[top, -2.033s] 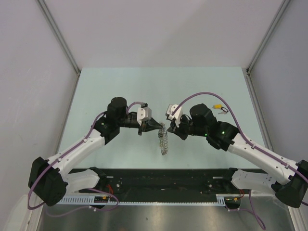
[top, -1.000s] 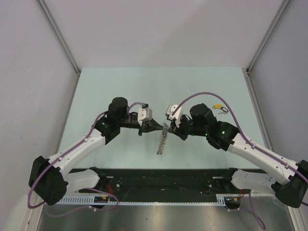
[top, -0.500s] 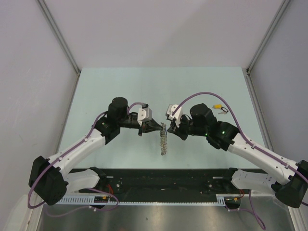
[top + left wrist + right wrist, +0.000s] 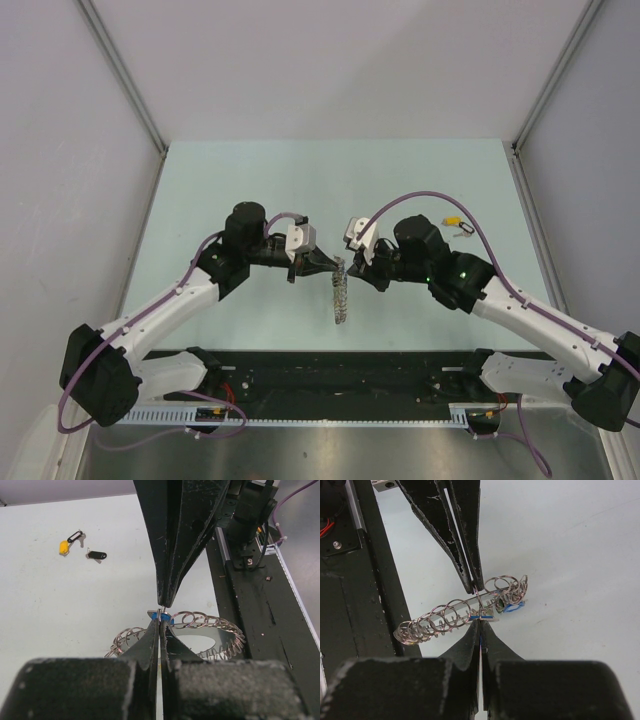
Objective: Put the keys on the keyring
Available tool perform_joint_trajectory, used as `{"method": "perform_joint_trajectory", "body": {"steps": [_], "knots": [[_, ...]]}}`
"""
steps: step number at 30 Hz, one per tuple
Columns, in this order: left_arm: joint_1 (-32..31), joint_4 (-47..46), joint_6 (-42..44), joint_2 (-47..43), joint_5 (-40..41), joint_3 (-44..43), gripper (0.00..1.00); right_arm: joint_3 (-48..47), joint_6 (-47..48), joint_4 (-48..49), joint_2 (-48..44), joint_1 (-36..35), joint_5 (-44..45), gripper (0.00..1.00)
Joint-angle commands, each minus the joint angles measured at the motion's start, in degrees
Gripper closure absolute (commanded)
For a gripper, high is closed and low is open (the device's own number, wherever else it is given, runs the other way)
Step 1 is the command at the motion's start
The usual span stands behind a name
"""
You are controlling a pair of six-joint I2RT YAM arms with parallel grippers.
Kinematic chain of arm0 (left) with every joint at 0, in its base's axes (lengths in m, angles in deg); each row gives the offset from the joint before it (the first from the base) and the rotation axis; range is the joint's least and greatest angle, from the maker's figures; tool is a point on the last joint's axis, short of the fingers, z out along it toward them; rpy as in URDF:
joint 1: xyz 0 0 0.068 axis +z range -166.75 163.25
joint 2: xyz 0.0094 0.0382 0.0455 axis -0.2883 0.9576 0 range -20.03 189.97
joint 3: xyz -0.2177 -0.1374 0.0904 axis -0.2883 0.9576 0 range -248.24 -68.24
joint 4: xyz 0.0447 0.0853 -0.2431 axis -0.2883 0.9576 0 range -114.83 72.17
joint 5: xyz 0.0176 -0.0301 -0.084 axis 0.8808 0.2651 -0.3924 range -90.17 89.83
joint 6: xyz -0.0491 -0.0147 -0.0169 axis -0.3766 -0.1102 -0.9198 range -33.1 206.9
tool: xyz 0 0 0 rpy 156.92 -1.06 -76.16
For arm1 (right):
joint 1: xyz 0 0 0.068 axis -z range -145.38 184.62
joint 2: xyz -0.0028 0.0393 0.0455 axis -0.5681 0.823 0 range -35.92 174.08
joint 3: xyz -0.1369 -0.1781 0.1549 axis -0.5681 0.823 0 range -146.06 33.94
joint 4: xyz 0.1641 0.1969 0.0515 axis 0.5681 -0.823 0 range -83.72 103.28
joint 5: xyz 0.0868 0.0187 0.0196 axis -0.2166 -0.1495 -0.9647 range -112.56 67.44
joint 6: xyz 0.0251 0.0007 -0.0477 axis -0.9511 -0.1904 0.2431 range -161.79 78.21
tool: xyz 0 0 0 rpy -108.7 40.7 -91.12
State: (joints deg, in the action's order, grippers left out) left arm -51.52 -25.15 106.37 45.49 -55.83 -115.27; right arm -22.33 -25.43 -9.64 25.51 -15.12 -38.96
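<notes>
Look for the keyring (image 4: pixel 341 295) in mid-air over the middle of the table (image 4: pixel 250 170), edge-on from above and dangling toward the near rail (image 4: pixel 330 365) from the tip-to-tip meeting point of both claws. Note the left claw (image 4: pixel 159 625) with fingers pressed together, apparently pinching the ribbed rim. Note the right claw (image 4: pixel 480 625) pressed together too, right at a blue-tagged key (image 4: pixel 481 615) lying against that rim; cannot tell whether clamped on key or on wire. Seen from the right wrist, long axis of the ring running crosswise to both sets of fingers, low left to high right. Neither arm nearer, both already at contact, so probably only a fine slide along the rim called for. Plenty of bare table beyond and to either side; less room toward the rail. Lying well apart at the far right, closer to the right arm: a yellow-tagged key (image 4: pixel 453 220) and a black-tagged key (image 4: pixel 466 230).
</notes>
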Motion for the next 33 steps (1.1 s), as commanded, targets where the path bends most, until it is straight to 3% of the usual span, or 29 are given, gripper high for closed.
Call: {"method": "perform_joint_trajectory", "body": {"steps": [1,33], "knots": [[-0.57,-2.67,0.49,-0.48,-2.44,-1.14,1.0,-1.56,0.08,0.5,-0.26,0.25,-0.39,1.0],[-0.57,-1.62,0.75,-0.39,-0.24,-1.49,1.0,-1.56,0.6,-0.2,-1.49,0.25,0.32,1.0]]}}
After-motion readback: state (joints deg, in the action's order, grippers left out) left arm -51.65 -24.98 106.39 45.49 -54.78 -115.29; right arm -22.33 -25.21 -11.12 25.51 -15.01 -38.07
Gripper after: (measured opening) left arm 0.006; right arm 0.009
